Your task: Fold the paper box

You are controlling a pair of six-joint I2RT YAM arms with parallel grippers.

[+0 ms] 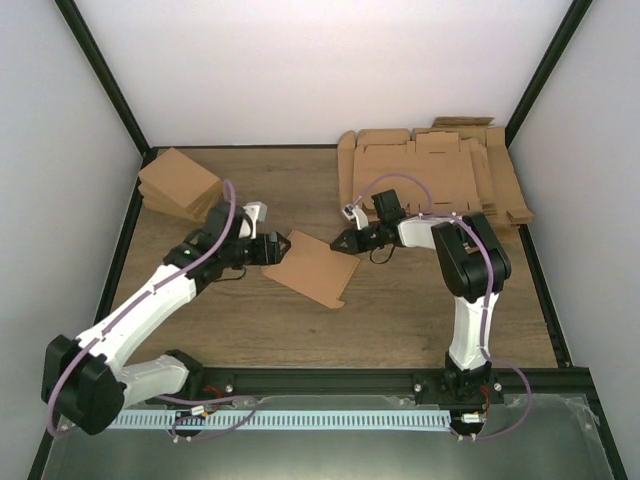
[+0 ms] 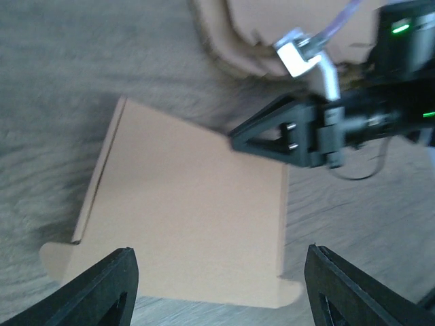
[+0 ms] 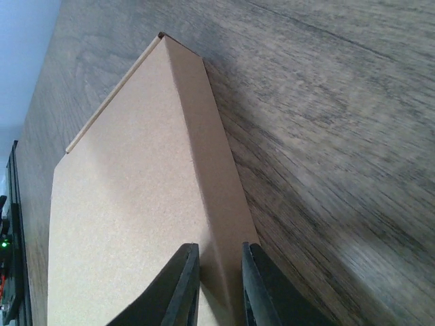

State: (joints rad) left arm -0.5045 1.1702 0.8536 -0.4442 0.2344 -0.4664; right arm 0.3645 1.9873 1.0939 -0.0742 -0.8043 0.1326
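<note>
The paper box (image 1: 315,268) is a shallow brown cardboard box lying mid-table, with flaps sticking out at one end. It fills the left wrist view (image 2: 183,204) and the right wrist view (image 3: 122,224). My left gripper (image 1: 274,249) is at the box's left corner, part open, well above it. My right gripper (image 1: 339,243) is at the box's far right edge, shut on the side panel (image 3: 219,248). It also shows in the left wrist view (image 2: 241,134).
A thick pile of tabbed cardboard sheets (image 1: 440,175) lies at the back right. A pile of small brown boxes (image 1: 180,185) stands at the back left. Black frame posts run along both sides, and a rail (image 1: 330,378) along the near edge.
</note>
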